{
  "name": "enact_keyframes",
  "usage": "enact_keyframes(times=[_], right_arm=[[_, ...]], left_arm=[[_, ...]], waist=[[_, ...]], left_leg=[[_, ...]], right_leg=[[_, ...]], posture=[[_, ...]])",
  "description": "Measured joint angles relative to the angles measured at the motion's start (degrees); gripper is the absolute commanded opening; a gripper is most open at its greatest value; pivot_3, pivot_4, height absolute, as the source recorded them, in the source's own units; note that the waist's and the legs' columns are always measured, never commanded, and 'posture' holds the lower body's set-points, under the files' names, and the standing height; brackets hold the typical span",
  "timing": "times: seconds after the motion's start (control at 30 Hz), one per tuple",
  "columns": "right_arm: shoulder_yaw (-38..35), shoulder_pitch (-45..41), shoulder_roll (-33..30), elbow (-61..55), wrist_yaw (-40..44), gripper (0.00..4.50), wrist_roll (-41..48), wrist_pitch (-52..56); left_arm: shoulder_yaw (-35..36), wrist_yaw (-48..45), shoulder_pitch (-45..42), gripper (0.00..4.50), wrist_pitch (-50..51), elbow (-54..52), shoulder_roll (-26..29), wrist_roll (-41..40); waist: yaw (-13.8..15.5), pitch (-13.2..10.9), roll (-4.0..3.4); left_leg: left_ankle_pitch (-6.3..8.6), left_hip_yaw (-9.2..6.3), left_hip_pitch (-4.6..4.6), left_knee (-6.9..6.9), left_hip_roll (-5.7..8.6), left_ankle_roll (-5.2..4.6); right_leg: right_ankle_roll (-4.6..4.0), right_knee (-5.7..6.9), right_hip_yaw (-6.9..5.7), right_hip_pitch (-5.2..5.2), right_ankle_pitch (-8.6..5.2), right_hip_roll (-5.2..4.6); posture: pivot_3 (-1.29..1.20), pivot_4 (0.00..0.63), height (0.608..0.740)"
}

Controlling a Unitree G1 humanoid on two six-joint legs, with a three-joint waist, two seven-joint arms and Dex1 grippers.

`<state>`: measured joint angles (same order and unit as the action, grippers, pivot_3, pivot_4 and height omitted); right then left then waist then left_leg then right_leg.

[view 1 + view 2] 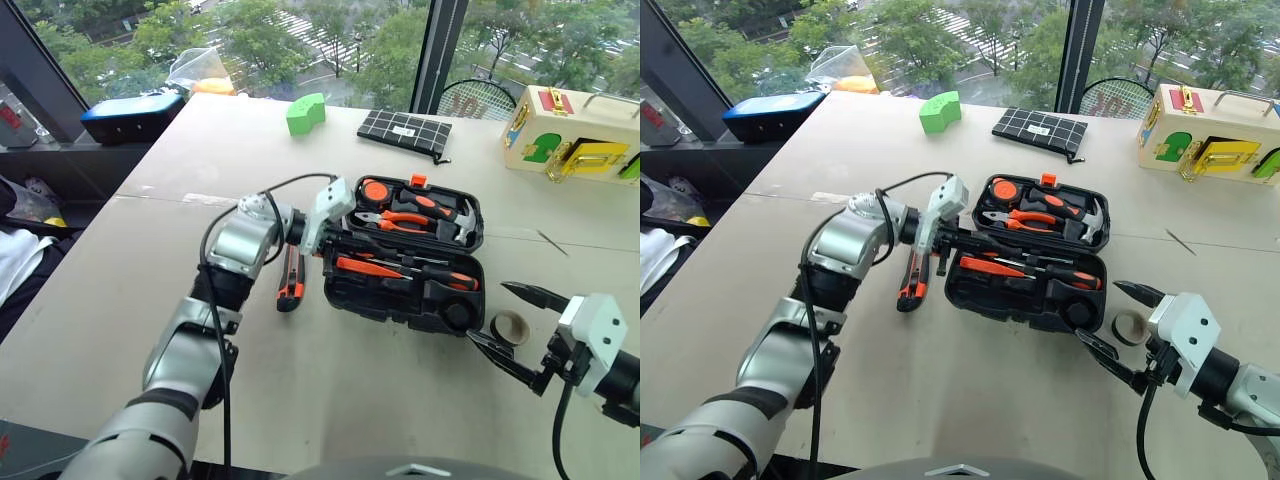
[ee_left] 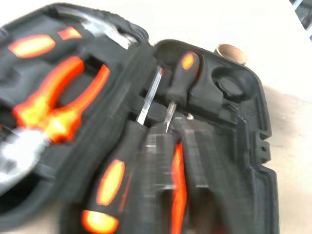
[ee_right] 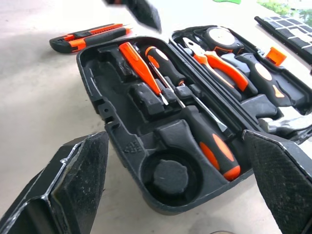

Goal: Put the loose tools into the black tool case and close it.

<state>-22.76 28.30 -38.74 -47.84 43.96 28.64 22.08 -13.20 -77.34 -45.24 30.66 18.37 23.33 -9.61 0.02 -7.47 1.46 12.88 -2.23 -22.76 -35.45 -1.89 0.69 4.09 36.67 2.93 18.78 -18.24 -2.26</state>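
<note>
No legible text or labels

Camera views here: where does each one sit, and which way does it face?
Head pair: above, facing forward and down at the open tool case; both arms show.
Left wrist: close over the case's screwdrivers.
Right wrist: low, facing the case between the open right tool.
Shared: case, and utility knife in head and right wrist views.

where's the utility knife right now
The utility knife lies on the table, just left of the open tool case, below the left gripper.
</note>
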Motion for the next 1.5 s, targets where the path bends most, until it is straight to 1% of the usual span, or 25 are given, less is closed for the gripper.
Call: enact_keyframes(times=[0.23,0.37,0.5,0.7,0.77,0.83,0.9,0.97,1.0,1.03,1.1,1.13,1.2,1.23,1.27,1.33,1.4,1.43,1.47,1.5], right_arm=[[-0.1,-0.21,-0.84,0.82,0.57,4.5,0.24,0.22],[-0.14,0.22,-0.92,0.77,0.54,4.5,0.41,0.39],[-0.13,0.19,-1.55,0.76,0.41,4.5,0.31,1.19],[-0.13,-0.16,-1.87,0.76,-0.01,4.5,-0.14,1.85],[-0.12,-0.26,-1.87,0.77,-0.67,4.5,-1.05,2.22],[0.07,-0.12,-1.87,0.8,-1.39,4.5,-2.05,2.63],[1.13,0.04,-1.88,1.69,-2.47,4.5,-4.38,2.74],[2.0,0.15,-1.89,2.67,-3.19,4.5,-6.05,2.77],[2.63,-0.05,-1.77,3.73,-3.75,4.5,-7.17,2.96],[2.7,0.01,-1.75,3.97,-3.93,4.5,-7.39,3.06],[4.06,-1.2,-1.7,4.8,-4.57,4.5,-8.01,4.17],[4.82,-1.95,-1.69,5.4,-4.63,4.5,-8.06,4.98],[5.65,-2.56,-1.75,6.71,-5.08,4.5,-8.29,6.69],[5.96,-2.65,-1.76,6.93,-5.3,4.5,-8.39,7.0],[7.11,-3.45,-2.29,8.0,-5.47,4.5,-9.45,7.29],[7.39,-3.59,-3.01,10.19,-5.65,4.5,-10.89,7.43],[7.63,-3.92,-2.95,11.35,-5.6,4.5,-11.34,7.51],[7.9,-4.13,-2.88,11.41,-5.55,4.5,-11.35,7.45],[8.38,-4.47,-2.67,11.44,-5.34,4.5,-11.3,6.92],[8.63,-4.76,-2.26,11.43,-4.99,4.5,-11.12,6.26]], left_arm=[[-0.94,7.38,7.19,0.03,-0.98,-4.21,-0.93,0.83],[-1.56,10.79,8.63,0.03,-6.64,-3.84,-1.86,2.15],[-3.34,13.54,10.24,0.03,-14.59,-1.49,-3.34,4.17],[-3.57,15.37,11.01,0.03,-17.0,-0.6,-4.26,4.42],[-2.04,15.96,11.46,0.03,-17.18,-0.43,-5.22,3.03],[0.6,16.12,12.67,0.03,-14.76,-1.34,-6.07,-0.73],[3.27,14.5,13.95,0.03,-11.02,-4.44,-4.45,-5.06],[4.94,12.29,14.8,0.54,-7.48,-8.75,-2.03,-9.0],[6.45,9.73,15.65,0.98,-3.71,-14.04,0.76,-13.21],[6.76,9.17,15.76,1.2,-3.06,-15.19,1.34,-14.0],[7.83,5.84,17.73,2.08,0.96,-21.6,5.34,-18.66],[7.96,3.71,20.01,2.51,3.23,-26.02,8.73,-21.18],[8.18,1.49,22.18,3.49,5.94,-30.48,12.51,-23.82],[8.19,1.01,22.69,3.87,6.47,-31.69,13.41,-24.45],[8.73,0.24,24.62,4.44,7.83,-34.87,15.95,-26.38],[10.53,-0.59,27.06,4.44,9.71,-38.68,19.13,-29.22],[13.02,1.37,28.86,4.44,10.26,-40.52,20.2,-30.25],[13.42,2.37,29.27,4.44,10.23,-40.53,20.09,-30.22],[14.51,5.68,30.21,4.44,10.26,-40.34,18.88,-29.85],[15.77,10.23,30.73,4.44,10.28,-39.68,16.44,-29.25]], waist=[[0.1,0.02,-0.01],[0.47,0.15,0.0],[0.64,0.43,-0.01],[0.63,0.62,-0.18],[0.62,0.62,-0.19],[0.44,0.57,-0.18],[0.25,0.49,-0.19],[0.05,0.47,-0.19],[-0.12,0.46,-0.21],[-0.19,0.47,-0.23],[-0.34,0.47,-0.25],[-0.66,0.46,-0.26],[-0.65,0.43,-0.27],[-0.55,0.42,-0.27],[-0.6,0.41,-0.25],[-0.55,0.37,-0.25],[-0.33,0.35,-0.29],[-0.29,0.36,-0.3],[-0.28,0.35,-0.31],[-0.2,0.34,-0.31]], left_leg=[[0.0,0.03,0.03,0.0,0.0,0.0],[0.0,0.09,0.07,-0.02,0.0,0.0],[0.0,0.12,0.1,-0.05,0.0,0.0],[0.0,0.12,0.12,-0.04,0.0,0.0],[0.0,0.13,0.11,-0.04,0.0,0.0],[0.0,0.1,0.09,-0.04,-0.02,0.0],[0.0,0.08,0.07,-0.03,-0.09,0.0],[0.0,0.06,0.06,-0.01,-0.15,0.0],[0.0,0.06,0.06,0.01,-0.18,0.0],[0.0,0.08,0.07,0.01,-0.18,0.01],[0.0,0.1,0.09,0.01,-0.19,0.01],[0.0,0.12,0.11,0.03,-0.21,0.01],[0.0,0.11,0.12,0.03,-0.21,0.01],[0.0,0.1,0.12,0.02,-0.21,0.01],[0.01,0.13,0.12,0.01,-0.21,0.01],[0.01,0.14,0.11,0.04,-0.22,0.01],[0.01,0.12,0.11,0.04,-0.21,0.01],[0.01,0.12,0.12,0.04,-0.21,0.01],[0.01,0.13,0.12,0.04,-0.21,0.01],[0.01,0.11,0.12,0.04,-0.21,0.0]], right_leg=[[0.0,0.0,0.05,0.0,0.0,0.0],[0.0,0.01,0.1,-0.02,0.0,-0.01],[0.0,0.04,0.13,-0.02,0.01,-0.01],[0.0,0.04,0.12,-0.02,0.0,0.01],[0.0,0.04,0.12,-0.02,0.0,0.0],[0.0,0.06,0.11,0.0,0.0,0.01],[-0.01,0.06,0.09,0.01,0.0,0.08],[-0.03,0.05,0.07,0.02,-0.01,0.13],[-0.03,0.04,0.07,0.01,-0.01,0.14],[-0.03,0.04,0.08,0.0,-0.01,0.14],[-0.04,0.03,0.1,0.0,-0.01,0.14],[-0.05,0.03,0.12,0.0,-0.01,0.14],[-0.06,0.04,0.1,-0.01,-0.01,0.13],[-0.06,0.04,0.1,-0.01,-0.01,0.13],[-0.06,0.04,0.12,0.0,-0.01,0.13],[-0.07,0.0,0.13,0.0,-0.02,0.1],[-0.07,-0.02,0.11,-0.01,-0.02,0.1],[-0.07,-0.02,0.11,-0.01,-0.02,0.1],[-0.07,-0.02,0.12,-0.01,-0.02,0.11],[-0.06,-0.02,0.12,-0.01,-0.01,0.1]], posture=[[0.0,0.15,0.74],[0.0,0.15,0.74],[0.0,0.15,0.74],[0.0,0.15,0.74],[0.0,0.15,0.74],[0.0,0.15,0.74],[0.0,0.15,0.74],[0.0,0.15,0.74],[0.0,0.15,0.74],[0.0,0.15,0.74],[0.0,0.15,0.74],[0.0,0.15,0.74],[0.0,0.15,0.74],[0.0,0.15,0.74],[0.0,0.15,0.74],[0.0,0.15,0.74],[0.0,0.15,0.74],[0.0,0.15,0.74],[0.0,0.15,0.74],[0.0,0.15,0.74]])
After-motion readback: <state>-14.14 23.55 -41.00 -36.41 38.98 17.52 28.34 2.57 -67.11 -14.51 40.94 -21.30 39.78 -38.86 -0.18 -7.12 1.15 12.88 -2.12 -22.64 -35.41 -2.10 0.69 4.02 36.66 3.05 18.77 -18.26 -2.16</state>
